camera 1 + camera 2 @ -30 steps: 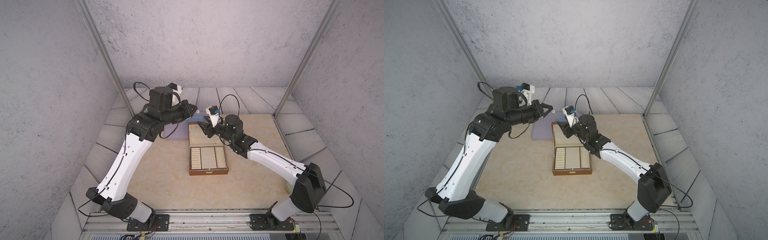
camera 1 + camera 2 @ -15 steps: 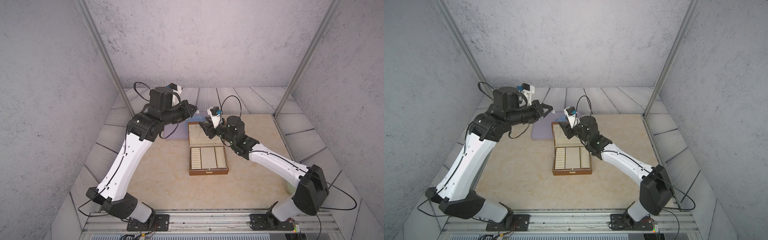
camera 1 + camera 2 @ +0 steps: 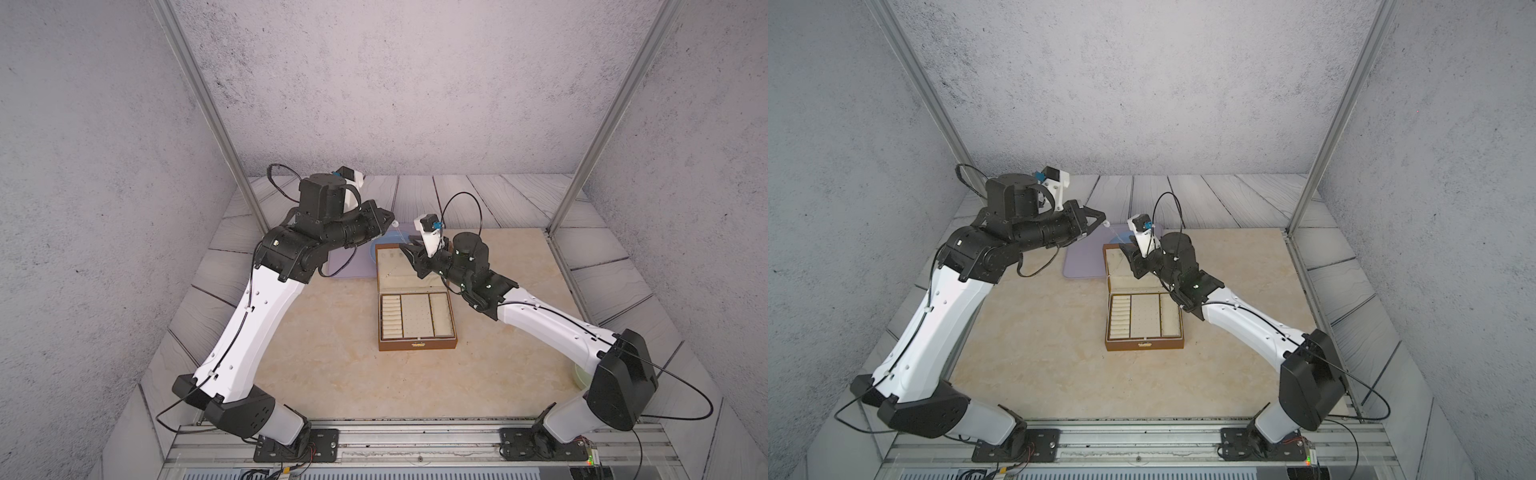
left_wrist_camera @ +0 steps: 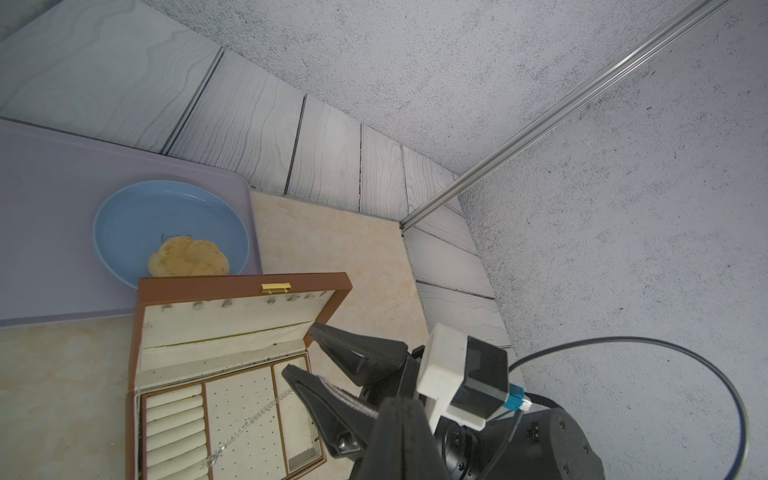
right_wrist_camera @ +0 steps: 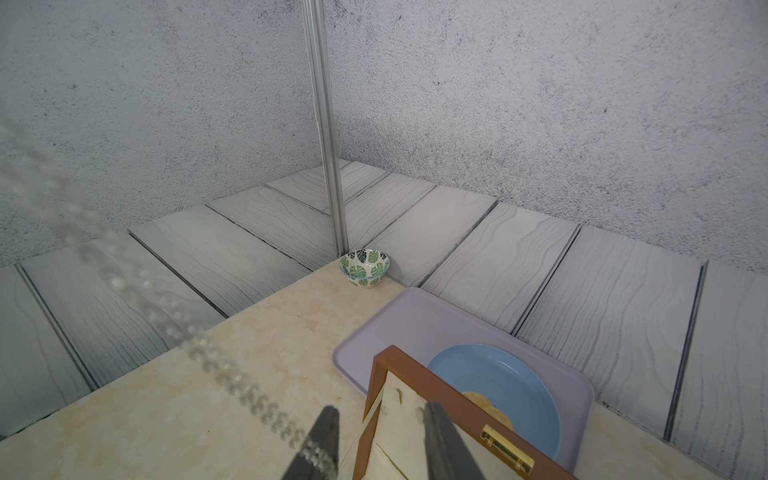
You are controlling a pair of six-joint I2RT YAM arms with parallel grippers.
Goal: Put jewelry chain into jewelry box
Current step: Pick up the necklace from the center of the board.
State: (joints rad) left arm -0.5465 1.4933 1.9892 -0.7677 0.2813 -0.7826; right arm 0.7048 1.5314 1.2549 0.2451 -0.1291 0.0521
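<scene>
A: Left gripper point(image 3: 390, 221), state?
B: Pressed together on the upper end of the jewelry chain point(image 4: 249, 424), held high beside the open lid of the jewelry box point(image 3: 390, 345).
A: And the right gripper point(image 4: 299, 349)?
B: Spread, with the gap plain in both wrist views. The chain lay across one finger point(image 4: 320, 419), not pinched.
A: Where did the chain run?
B: Down from the left gripper, slanting past that finger. Its small end piece dangled over the box's compartments, in front of the cream-lined lid. Could not tell whether it touched the lining.
A: Box position?
B: On the beige tabletop point(image 3: 332, 353), lid upright, gold clasp point(image 3: 417, 344) toward the arm bases. Behind it lay a lilac tray point(image 4: 50, 208) carrying a blue plate point(image 4: 137, 216) with a tan biscuit point(image 4: 189, 257). A leaf-patterned bowl point(image 5: 365, 268) sat in the far corner, well apart.
</scene>
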